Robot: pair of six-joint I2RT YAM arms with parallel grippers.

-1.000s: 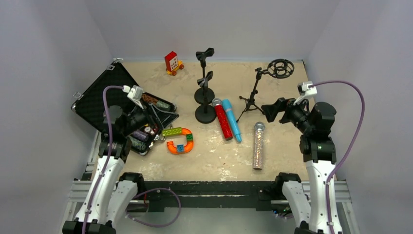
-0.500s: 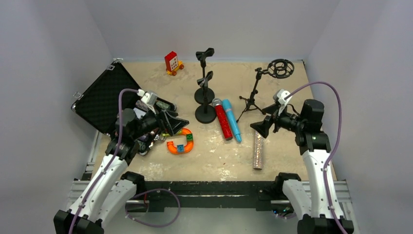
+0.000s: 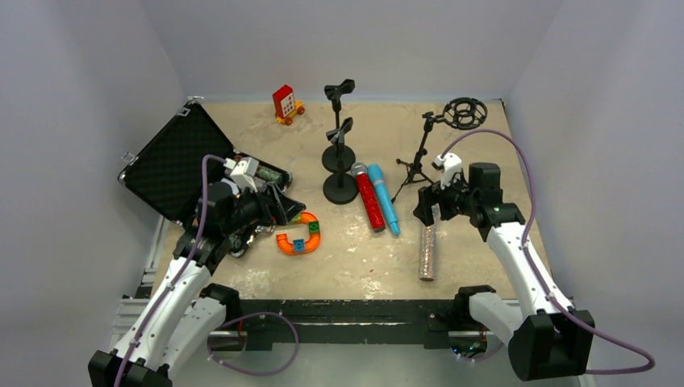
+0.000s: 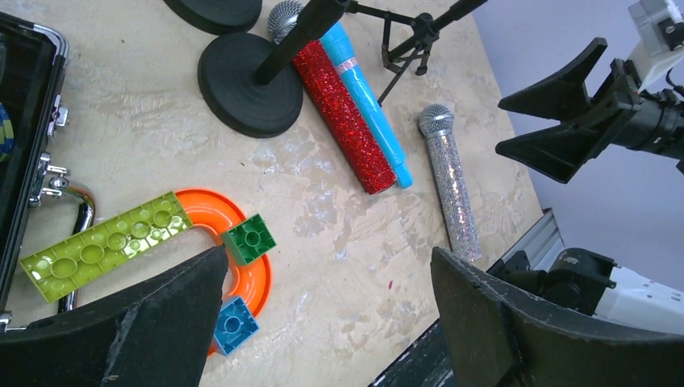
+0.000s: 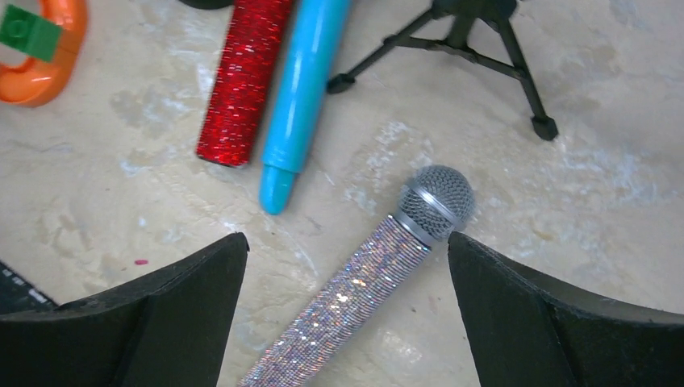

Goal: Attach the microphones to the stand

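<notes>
Right gripper [image 5: 346, 242] has swung over the silver glitter mic [image 5: 348, 292], jaws spread wide; barrel looks stiff, light, grippy; grab mid-body.

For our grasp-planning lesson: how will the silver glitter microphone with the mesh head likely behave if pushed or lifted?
The silver glitter microphone with mesh head is a round stick lying flat, so a sideways push would probably roll it. Its straight body looks rigid. The glitter may aid grip.
</notes>
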